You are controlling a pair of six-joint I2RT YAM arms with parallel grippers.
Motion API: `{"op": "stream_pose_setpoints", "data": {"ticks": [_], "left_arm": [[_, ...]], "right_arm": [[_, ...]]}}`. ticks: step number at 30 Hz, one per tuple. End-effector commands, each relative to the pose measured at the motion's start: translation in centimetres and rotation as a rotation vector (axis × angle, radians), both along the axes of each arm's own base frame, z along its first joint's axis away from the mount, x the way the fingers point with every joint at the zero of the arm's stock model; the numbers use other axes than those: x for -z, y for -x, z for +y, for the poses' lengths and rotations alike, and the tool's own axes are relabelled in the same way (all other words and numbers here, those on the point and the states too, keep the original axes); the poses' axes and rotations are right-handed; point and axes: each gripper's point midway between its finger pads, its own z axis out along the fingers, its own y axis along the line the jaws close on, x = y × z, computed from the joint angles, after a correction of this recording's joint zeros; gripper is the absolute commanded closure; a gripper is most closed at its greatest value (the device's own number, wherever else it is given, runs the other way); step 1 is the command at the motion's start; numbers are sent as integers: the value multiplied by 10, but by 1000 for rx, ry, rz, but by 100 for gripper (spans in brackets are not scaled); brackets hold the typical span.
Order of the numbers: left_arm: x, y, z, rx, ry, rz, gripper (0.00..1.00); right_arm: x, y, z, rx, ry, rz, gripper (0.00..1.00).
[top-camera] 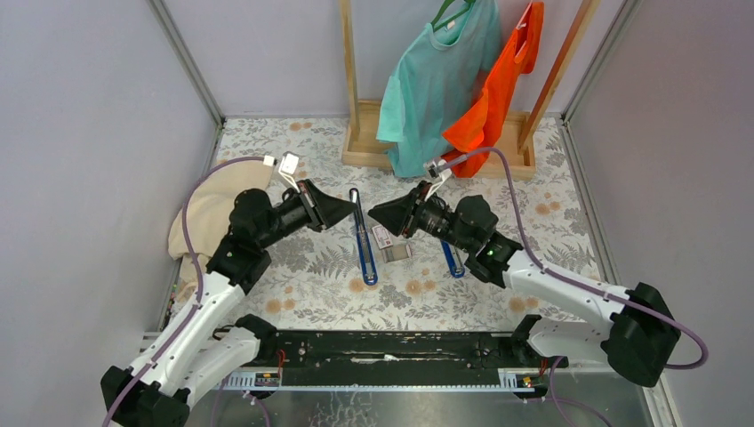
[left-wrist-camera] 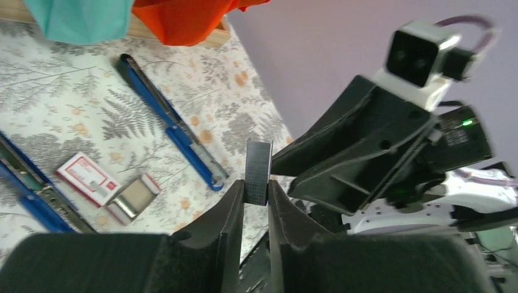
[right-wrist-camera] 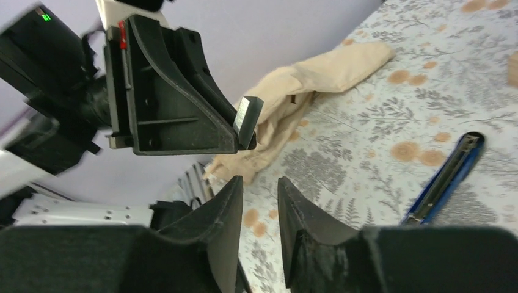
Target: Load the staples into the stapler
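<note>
Small rectangular metal block of staples: dark silvery-grey, finely striped.
Long slim left stapler: blue, dark grey inner channel.
Long slim right stapler: blue.
Small cardboard staple box: white with red.
Two-finger plastic left gripper: matt black.
Two-finger plastic right gripper: matt black.
Flat printed table cover: white ground, grey fern leaves, orange blossoms.
Hanging fabric teal shirt, far middle: plain teal.
Hanging fabric orange shirt, far right: plain bright orange.
Crumpled soft cloth, left: plain beige.
Upright wooden rack, far: pale brown.
Thin round arm cables: purple.
Flat smooth walls: pale lilac-grey.
</note>
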Motion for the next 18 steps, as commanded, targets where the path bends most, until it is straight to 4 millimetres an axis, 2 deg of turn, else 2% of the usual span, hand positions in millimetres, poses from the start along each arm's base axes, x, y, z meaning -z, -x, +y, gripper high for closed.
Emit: {"op": "stream_pose_setpoints", "data": {"ticks": [1, 4, 9, 11, 18], "left_arm": [[32, 4, 12, 32, -279, 8, 81], [30, 7, 14, 88, -373, -34, 81], [29, 13, 16, 162, -464, -104, 81], [29, 16, 14, 188, -469, -130, 81], [21, 23, 7, 251, -497, -233, 81]], "right_arm": [[-6, 0, -8, -54, 219, -120, 63], [-2, 3, -15, -121, 338, -154, 58], [-11, 8, -24, -250, 420, -199, 51], [-18, 8, -24, -295, 439, -221, 47], [-18, 14, -10, -477, 473, -260, 40]]}}
